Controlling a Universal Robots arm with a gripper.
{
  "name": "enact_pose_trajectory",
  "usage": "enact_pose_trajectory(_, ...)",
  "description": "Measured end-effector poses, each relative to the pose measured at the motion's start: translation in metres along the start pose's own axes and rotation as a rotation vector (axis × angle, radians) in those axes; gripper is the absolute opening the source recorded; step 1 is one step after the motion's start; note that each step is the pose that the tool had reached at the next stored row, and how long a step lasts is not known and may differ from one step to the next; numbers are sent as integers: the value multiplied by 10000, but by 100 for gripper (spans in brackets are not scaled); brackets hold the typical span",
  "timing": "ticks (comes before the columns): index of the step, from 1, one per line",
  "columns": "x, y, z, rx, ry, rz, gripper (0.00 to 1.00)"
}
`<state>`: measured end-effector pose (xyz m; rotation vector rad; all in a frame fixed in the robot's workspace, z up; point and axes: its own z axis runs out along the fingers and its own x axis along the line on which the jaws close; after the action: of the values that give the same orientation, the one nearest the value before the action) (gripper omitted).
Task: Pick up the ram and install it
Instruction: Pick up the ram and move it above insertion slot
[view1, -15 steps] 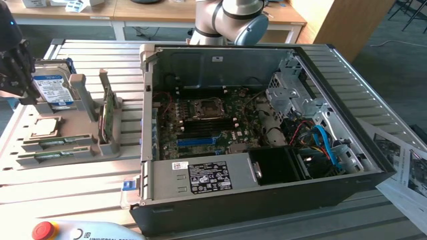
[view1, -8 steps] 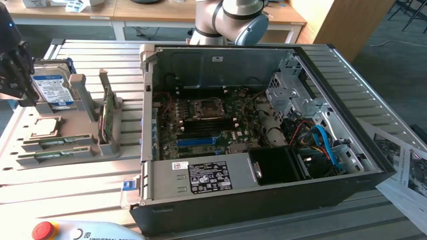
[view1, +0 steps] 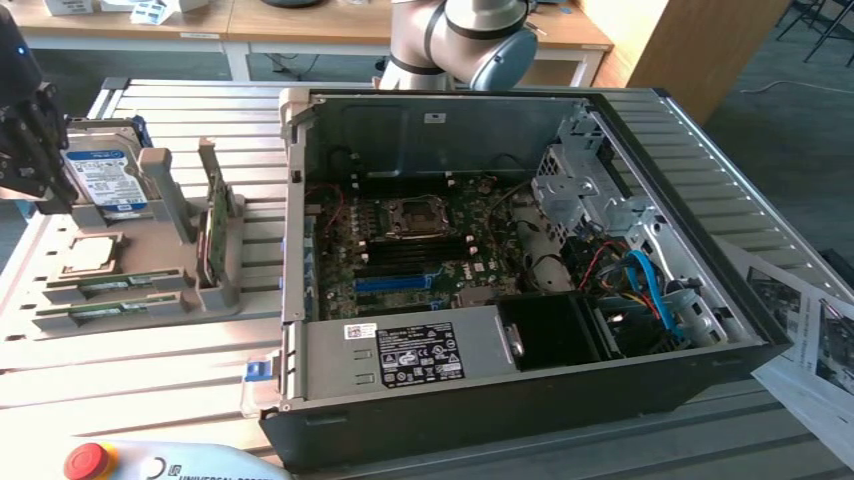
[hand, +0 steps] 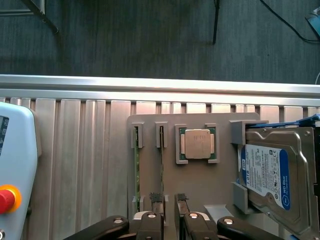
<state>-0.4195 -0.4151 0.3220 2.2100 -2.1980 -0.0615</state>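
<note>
Over the grey holder tray (hand: 210, 185) we see the gripper (hand: 168, 202) with its fingertips apart; the ram (hand: 161, 160) stands on edge in its slot, one end just by them. Farther out sit a second stick (hand: 136, 165), a processor (hand: 197, 143) and a hard drive (hand: 267, 175); the computer case (view1: 534, 410) lies at the exterior view's right

I read "UNIVERSAL ROBOT" on the grey pendant (view1: 174, 468) beside its red button (view1: 87, 460), at the table's edge. The blue label (hand: 265, 175) on the hard drive (hand: 300, 150) and the white sticker (view1: 416, 355) on the power supply (view1: 334, 370) carry print I cannot make out.
</note>
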Motion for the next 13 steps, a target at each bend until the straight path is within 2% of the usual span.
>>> enact_pose_trajectory(13, 50, -2, 47, -1, 1, 0, 24)
